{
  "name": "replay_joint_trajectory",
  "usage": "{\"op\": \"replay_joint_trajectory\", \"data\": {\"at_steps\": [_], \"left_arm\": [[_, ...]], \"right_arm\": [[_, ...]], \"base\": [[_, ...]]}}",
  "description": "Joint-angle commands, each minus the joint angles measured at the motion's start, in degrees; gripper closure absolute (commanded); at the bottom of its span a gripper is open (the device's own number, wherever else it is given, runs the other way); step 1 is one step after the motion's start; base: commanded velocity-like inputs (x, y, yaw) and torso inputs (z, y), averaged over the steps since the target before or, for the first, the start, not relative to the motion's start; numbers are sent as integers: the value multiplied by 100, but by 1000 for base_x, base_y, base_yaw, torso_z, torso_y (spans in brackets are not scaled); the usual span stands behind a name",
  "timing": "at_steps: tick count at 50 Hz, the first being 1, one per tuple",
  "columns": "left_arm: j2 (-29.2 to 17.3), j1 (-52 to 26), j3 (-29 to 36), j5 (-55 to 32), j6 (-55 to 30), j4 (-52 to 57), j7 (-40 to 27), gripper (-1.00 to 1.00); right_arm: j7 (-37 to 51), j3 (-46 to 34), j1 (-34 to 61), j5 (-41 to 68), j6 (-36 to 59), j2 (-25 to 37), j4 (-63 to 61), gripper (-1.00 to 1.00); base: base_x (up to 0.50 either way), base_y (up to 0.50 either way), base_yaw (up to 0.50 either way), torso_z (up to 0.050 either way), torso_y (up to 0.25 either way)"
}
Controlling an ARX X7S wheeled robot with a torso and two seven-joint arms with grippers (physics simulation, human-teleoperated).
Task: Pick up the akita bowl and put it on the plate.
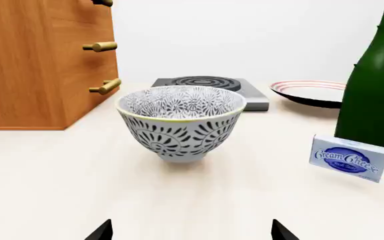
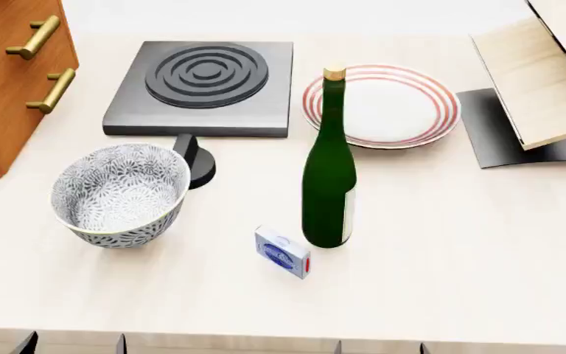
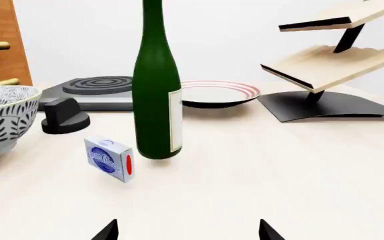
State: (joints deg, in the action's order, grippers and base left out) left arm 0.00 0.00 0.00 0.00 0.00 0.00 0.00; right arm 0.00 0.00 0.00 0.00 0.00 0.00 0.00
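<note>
The table carries everything, and nothing on it is held. Going by size: a wooden cabinet at ten o'clock, a burner at twelve, and a wooden rack at two. The plate lies flat at one o'clock, just beside the burner. A green bottle stands upright in front of the plate, between it and the near edge.

The bowl sits upright at nine o'clock, near the cabinet and well apart from the plate. It looks like glazed ceramic: stiff, fairly weighty, slick, and liable to chip if dropped. I'd judge the rim wall the only sensible hold, one fingertip inside and one outside.

A small cream cheese box lies just beside the bottle's base.

The left gripper faces the bowl square on, near but apart, tips spread wide and empty. The right gripper is likewise spread wide, bowl off to its side.
</note>
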Motion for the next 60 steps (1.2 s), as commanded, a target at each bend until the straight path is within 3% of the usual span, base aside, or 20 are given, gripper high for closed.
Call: {"op": "replay_joint_trajectory", "data": {"at_steps": [1, 8, 16, 34, 48, 54, 57, 60], "left_arm": [[-141, 10, 173, -18, -13, 27, -174, -100], [-233, -153, 259, -365, 32, -308, -261, -100], [-316, -70, 306, -458, 43, -51, -380, -100], [-597, 726, 257, -430, -270, 2635, -849, -100], [-720, 1436, 294, -180, 337, 3570, -1131, -100], [-769, 1386, 272, -261, 265, 3697, -1185, -100], [-855, 1531, 290, -525, 965, 3644, -1021, -100], [-861, 1556, 293, -567, 1286, 3527, -1004, -100]], "right_arm": [[89, -88, -12, 61, 38, 62, -51, -100], [365, -289, 108, 48, -282, 196, 447, -100], [603, -425, -25, 4, -314, 286, 105, -100], [771, -532, -913, 165, -281, 560, -2103, -100], [900, -461, -1574, 346, -718, 755, -3104, -100], [946, -406, -1689, 482, -877, 811, -3335, -100], [1023, -295, -1794, 591, -1445, 760, -3315, -100], [1065, -296, -1838, 542, -1420, 783, -3333, -100]], "base": [[0, 0, 0, 0, 0], [0, 0, 0, 0, 0], [0, 0, 0, 0, 0], [0, 0, 0, 0, 0], [0, 0, 0, 0, 0], [0, 0, 0, 0, 0], [0, 0, 0, 0, 0], [0, 0, 0, 0, 0]]}}
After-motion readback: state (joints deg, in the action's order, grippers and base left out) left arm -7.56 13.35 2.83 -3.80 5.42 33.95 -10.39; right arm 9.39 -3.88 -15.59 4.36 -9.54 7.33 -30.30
